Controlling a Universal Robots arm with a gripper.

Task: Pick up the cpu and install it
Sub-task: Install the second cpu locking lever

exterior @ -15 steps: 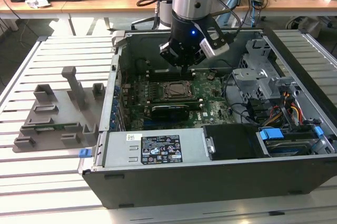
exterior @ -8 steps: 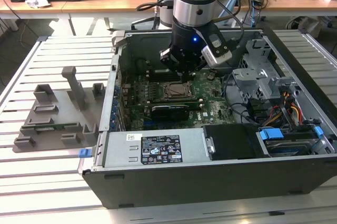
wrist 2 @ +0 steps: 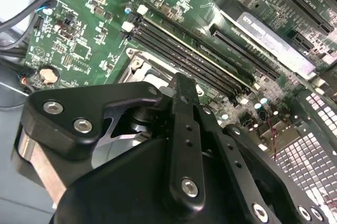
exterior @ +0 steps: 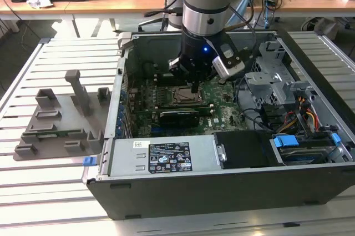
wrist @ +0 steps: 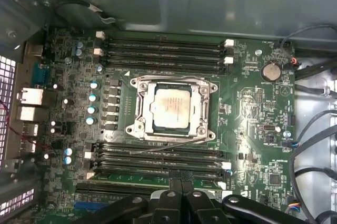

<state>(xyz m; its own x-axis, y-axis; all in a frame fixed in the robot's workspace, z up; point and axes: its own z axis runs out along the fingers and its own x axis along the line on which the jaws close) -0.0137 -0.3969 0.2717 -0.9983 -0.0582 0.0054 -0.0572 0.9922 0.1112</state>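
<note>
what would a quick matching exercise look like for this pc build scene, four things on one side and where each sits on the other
Things:
1. cpu
2. claw
3. grey holder blocks
4. coin battery

Places:
A. on the slatted table outside the computer case
B. inside the socket frame
C. over the motherboard, above the socket
D. on the motherboard, beside the memory slots

Pairs: 1-B, 2-C, 3-A, 4-D

Shiny metal cpu, matt green motherboard
</note>
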